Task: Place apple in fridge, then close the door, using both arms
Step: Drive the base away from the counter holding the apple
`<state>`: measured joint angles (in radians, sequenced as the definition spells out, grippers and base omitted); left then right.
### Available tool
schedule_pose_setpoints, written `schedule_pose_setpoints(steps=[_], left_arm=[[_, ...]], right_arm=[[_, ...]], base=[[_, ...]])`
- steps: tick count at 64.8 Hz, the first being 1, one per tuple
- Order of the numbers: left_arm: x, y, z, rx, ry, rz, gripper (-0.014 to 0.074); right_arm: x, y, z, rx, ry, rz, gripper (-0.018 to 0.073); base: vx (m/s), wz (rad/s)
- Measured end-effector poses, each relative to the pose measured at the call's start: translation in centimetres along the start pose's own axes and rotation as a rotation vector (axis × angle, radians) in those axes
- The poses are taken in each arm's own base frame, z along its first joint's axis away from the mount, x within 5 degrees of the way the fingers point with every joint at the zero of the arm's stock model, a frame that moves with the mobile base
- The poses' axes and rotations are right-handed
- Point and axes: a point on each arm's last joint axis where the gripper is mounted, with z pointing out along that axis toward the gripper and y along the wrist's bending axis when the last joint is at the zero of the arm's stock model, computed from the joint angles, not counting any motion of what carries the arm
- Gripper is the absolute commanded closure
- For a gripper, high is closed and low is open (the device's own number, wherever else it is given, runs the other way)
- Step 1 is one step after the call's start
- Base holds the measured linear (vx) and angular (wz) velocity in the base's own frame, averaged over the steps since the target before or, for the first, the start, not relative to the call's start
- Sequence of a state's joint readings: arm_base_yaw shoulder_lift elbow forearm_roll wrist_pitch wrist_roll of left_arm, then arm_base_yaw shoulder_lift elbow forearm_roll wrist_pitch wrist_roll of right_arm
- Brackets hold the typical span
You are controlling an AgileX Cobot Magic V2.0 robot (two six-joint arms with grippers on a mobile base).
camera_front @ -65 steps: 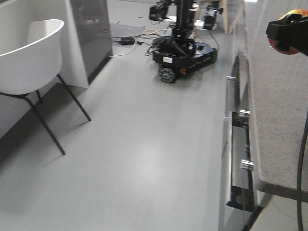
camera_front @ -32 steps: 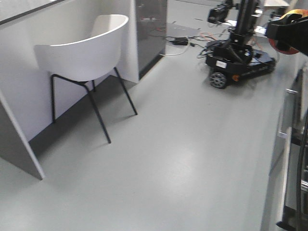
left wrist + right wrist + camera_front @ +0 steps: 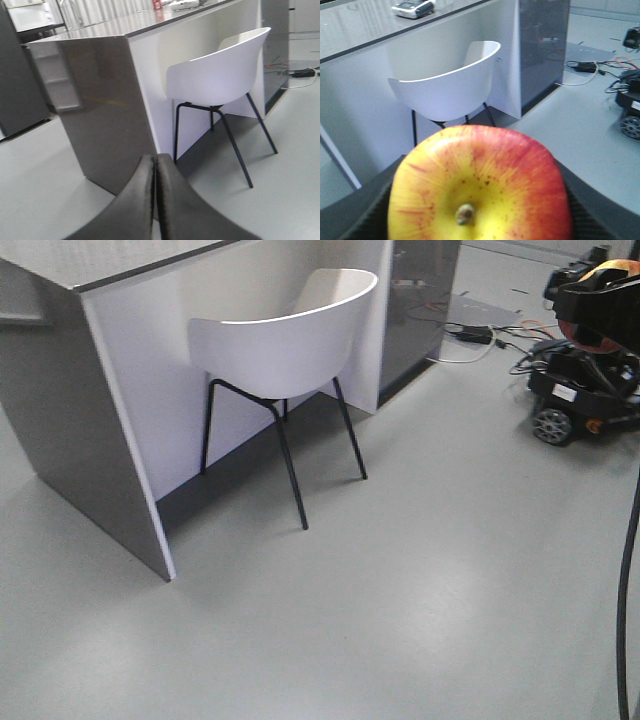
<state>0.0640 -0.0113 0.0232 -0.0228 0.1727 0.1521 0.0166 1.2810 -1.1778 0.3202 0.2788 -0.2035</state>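
My right gripper (image 3: 600,308) is at the top right of the front view, shut on the apple (image 3: 608,273). The right wrist view is filled by that apple (image 3: 480,185), red and yellow with its stem dimple facing the camera, and a black finger (image 3: 355,212) shows on each side of it. In the left wrist view my left gripper (image 3: 155,162) is shut, pads pressed together with nothing between them, over the floor. A tall dark grey body (image 3: 17,85) stands at that view's left edge; I cannot tell whether it is the fridge. No door with bins shows.
A white shell chair (image 3: 285,350) on thin black legs stands against a counter (image 3: 110,430) with grey end panels. A black wheeled robot base (image 3: 585,390) with cables (image 3: 480,335) sits at the right. Grey floor (image 3: 400,590) spreads in front.
The whole front view has swung left: the counter with drawers on the right is gone, and the chair and wheeled base have slid rightward. The apple stays in my right gripper.
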Motion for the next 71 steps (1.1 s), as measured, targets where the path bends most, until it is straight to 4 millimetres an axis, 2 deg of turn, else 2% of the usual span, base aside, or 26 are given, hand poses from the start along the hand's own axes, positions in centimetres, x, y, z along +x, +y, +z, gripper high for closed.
schedule_pose_setpoints(steps=[71], left_arm=[[0.0, 0.0, 0.0, 0.0, 0.0, 0.0, 0.0602]], right_arm=[[0.0, 0.0, 0.0, 0.0, 0.0, 0.0, 0.0407]], base=[[0.0, 0.29]])
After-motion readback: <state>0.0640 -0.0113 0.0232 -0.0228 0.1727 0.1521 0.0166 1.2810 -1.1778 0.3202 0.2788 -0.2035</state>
